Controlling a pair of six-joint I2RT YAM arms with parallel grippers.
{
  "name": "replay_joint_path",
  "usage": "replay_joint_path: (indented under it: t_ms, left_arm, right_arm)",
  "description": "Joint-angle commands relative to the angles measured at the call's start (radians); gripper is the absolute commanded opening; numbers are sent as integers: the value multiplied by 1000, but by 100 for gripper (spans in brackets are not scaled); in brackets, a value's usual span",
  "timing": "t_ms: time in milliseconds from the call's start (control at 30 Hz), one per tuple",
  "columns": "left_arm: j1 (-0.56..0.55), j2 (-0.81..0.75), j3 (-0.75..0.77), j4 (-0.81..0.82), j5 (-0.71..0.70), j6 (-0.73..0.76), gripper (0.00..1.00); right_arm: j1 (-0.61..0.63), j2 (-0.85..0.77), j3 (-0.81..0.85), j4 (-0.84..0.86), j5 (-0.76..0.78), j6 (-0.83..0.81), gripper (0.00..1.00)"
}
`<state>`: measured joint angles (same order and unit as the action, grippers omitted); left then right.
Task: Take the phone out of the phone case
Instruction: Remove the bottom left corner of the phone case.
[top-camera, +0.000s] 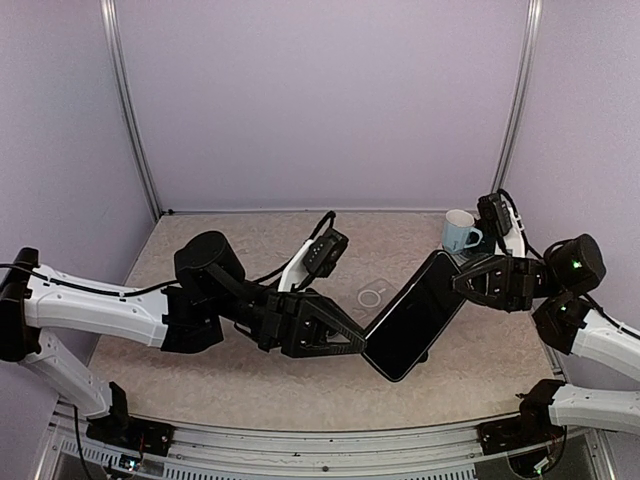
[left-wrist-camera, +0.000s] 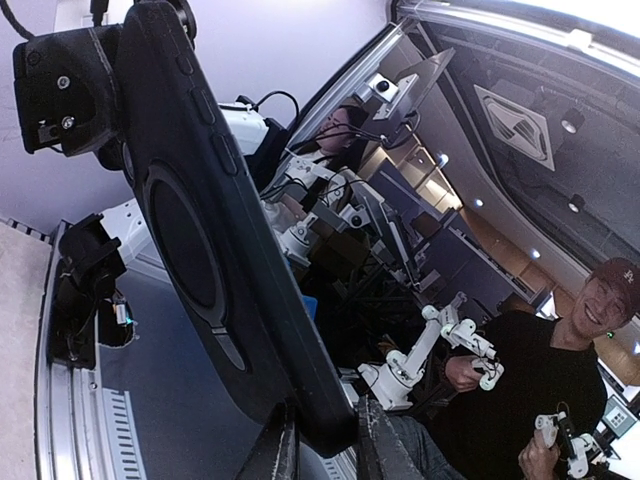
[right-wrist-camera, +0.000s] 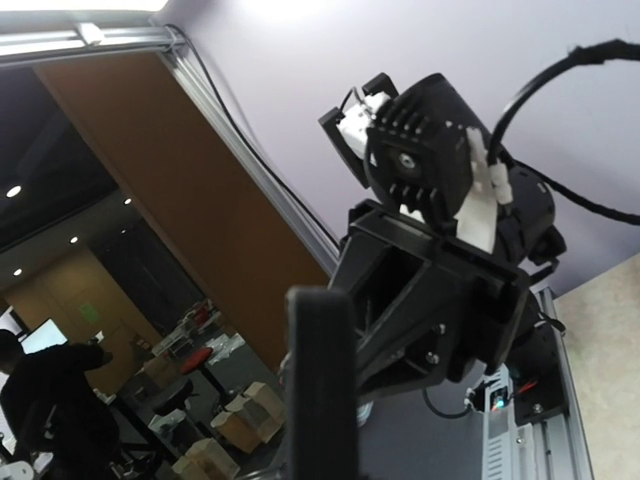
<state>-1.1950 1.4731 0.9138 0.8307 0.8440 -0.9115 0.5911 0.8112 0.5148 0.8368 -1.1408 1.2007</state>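
The phone in its black case (top-camera: 415, 315) hangs tilted above the table, glossy screen facing up. My left gripper (top-camera: 362, 345) is shut on its lower left corner. My right gripper (top-camera: 458, 280) is shut on its upper right end. In the left wrist view the case's dark back (left-wrist-camera: 200, 230) with side buttons fills the left, its corner pinched between my fingers (left-wrist-camera: 385, 450). In the right wrist view the phone shows edge-on as a dark blurred bar (right-wrist-camera: 322, 380), with the left gripper's body (right-wrist-camera: 430, 290) behind it; my own right fingers are hidden.
A white and blue mug (top-camera: 460, 233) stands at the back right of the table (top-camera: 200, 380). A clear piece with a pale ring lies on the table behind and to the left of the phone. Side rails (top-camera: 135, 130) frame the back wall.
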Motion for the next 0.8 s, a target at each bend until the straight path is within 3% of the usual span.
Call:
replay_joint_path:
  t_ms: [0, 500, 767]
  left_arm:
    - [-33, 17, 79, 143, 11, -12, 14]
    - [-46, 93, 137, 291, 10, -96, 2]
    - [-48, 132, 180, 272, -5, -92, 0]
  right_arm:
    - [13, 0, -26, 4, 32, 3, 0]
    - [28, -58, -46, 34, 52, 81, 0]
    - [33, -81, -44, 49, 63, 126, 0]
